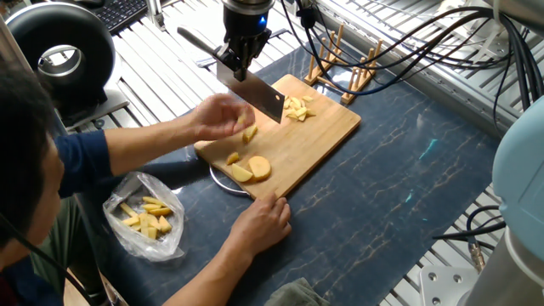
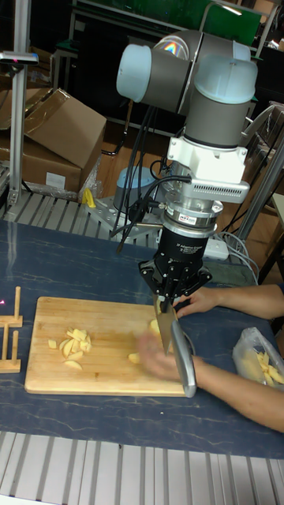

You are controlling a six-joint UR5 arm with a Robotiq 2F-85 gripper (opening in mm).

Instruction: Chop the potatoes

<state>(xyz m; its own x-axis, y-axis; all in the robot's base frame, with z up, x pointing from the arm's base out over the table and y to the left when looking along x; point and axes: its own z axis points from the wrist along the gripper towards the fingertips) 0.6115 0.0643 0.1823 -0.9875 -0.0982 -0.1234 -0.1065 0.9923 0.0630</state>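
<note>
My gripper (image 1: 239,53) (image 2: 174,297) hangs over the back left of the wooden cutting board (image 1: 319,136) (image 2: 47,380), shut on the blade of a cleaver knife (image 1: 257,96) (image 2: 167,329) that tilts down above the board. A pile of chopped potatoes (image 1: 295,108) (image 2: 74,346) lies just right of the blade. One chunk (image 1: 250,133) sits under the blade, and round slices (image 1: 254,168) lie near the board's front corner. A person's hand (image 1: 221,116), blurred, reaches to the chunk right below the knife.
The person's other hand (image 1: 264,222) rests at the board's front edge. A clear plastic bag (image 1: 146,217) (image 2: 261,363) of yellow pieces lies front left. A wooden rack (image 1: 342,61) stands behind the board. A metal ring (image 1: 219,180) shows under the board's corner.
</note>
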